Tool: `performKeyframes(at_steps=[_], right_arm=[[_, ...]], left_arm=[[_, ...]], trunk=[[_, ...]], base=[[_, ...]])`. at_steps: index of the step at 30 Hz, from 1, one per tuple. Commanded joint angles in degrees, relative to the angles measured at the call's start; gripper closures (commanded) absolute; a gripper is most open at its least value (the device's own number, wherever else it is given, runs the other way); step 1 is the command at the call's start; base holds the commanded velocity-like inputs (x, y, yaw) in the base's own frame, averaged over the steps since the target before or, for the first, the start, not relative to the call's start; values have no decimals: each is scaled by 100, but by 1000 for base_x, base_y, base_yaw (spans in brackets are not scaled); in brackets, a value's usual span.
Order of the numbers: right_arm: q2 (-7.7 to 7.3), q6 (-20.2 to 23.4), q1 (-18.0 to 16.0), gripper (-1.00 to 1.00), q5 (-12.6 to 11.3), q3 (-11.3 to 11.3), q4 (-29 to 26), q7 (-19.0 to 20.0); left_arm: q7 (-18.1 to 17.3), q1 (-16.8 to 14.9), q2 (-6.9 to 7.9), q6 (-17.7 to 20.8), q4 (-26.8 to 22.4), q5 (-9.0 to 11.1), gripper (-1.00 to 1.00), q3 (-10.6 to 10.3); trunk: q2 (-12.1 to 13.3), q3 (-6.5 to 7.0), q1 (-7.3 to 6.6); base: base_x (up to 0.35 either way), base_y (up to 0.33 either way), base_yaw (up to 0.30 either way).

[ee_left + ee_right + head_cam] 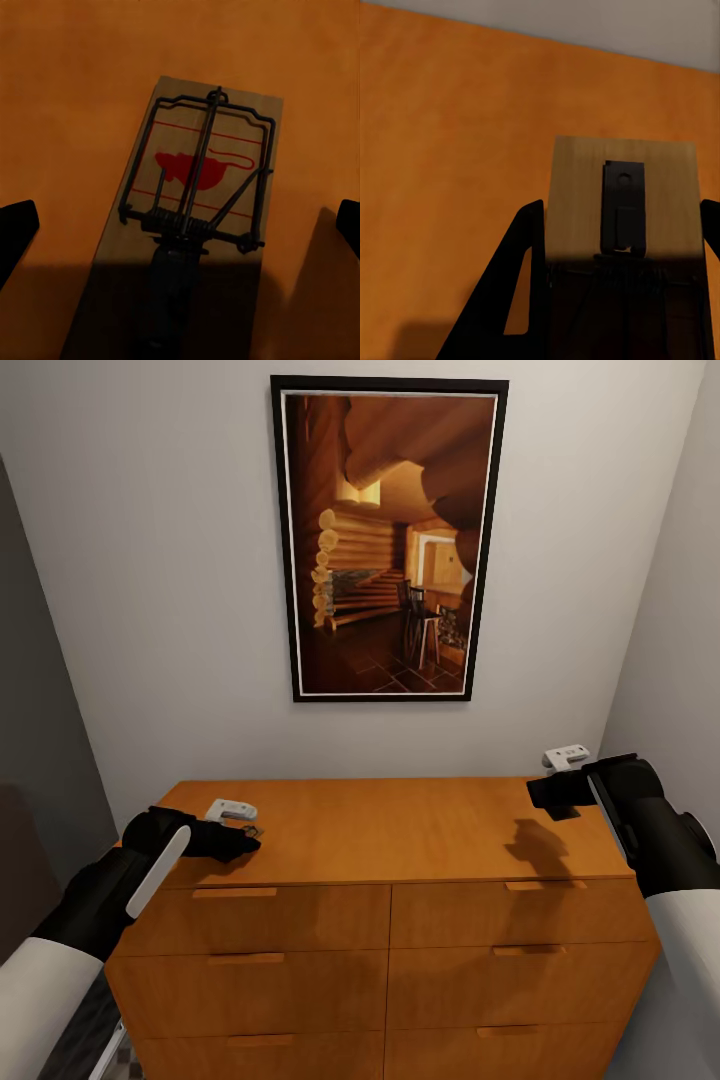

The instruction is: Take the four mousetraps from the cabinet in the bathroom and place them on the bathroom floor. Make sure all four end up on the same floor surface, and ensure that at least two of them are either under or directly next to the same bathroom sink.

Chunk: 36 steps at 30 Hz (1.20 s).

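The robot faces the cabinet (380,920), drawers all shut, under a framed picture (388,540) on the wall. Both arms reach over the cabinet top.

The left gripper (245,843) hangs low over the top near its left end. In the left wrist view a trap (199,202) lies flat on the wood between the two dark fingertips (15,232), which stand wide apart, so this gripper is open and holds nothing. The trap's red mouse print and wire bar face up.

The right gripper (540,792) sits higher, above the right end of the top. In the right wrist view a second trap (622,217) stands between its fingers (510,300), wooden end pointing outward; it looks clamped on that trap and lifted clear of the wood.

So the step in hand seems to be picking traps off the cabinet: one held, one about to be taken. Next, the left gripper should drop straight down, straddle the board across its narrow sides and close, keeping off the spring wire. Then both go to the floor by the sink.
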Motion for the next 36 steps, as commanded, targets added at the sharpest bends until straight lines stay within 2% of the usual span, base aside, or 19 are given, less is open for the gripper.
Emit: performKeyframes(at_steps=[1,5,6,31,33,36], right_arm=[[-4,16,-5,100,54,10,-5,47],[-4,16,-5,100,54,10,-5,47],[-4,16,-5,100,54,10,-5,47],[-4,16,-5,100,71,10,-11,56],[-4,16,-5,100,67,10,-9,56],[-9,16,-5,100,63,10,-12,54]], left_arm=[[-50,-2,6,15,158,-63,-100,-9],[-50,-2,9,15,160,-63,-100,-10],[-49,-2,9,15,161,-65,100,-10],[-54,-2,8,15,151,-84,100,32],[-51,-2,1,6,125,-100,100,87],[-47,-2,-39,-8,-189,-133,100,231]], trunk=[[-3,-8,0],[-3,-8,0],[-3,-8,0],[-3,-8,0],[-3,-8,0],[-3,-8,0]], base=[[0,0,0],[0,0,0],[0,0,0],[0,0,0],[0,0,0],[0,0,0]])
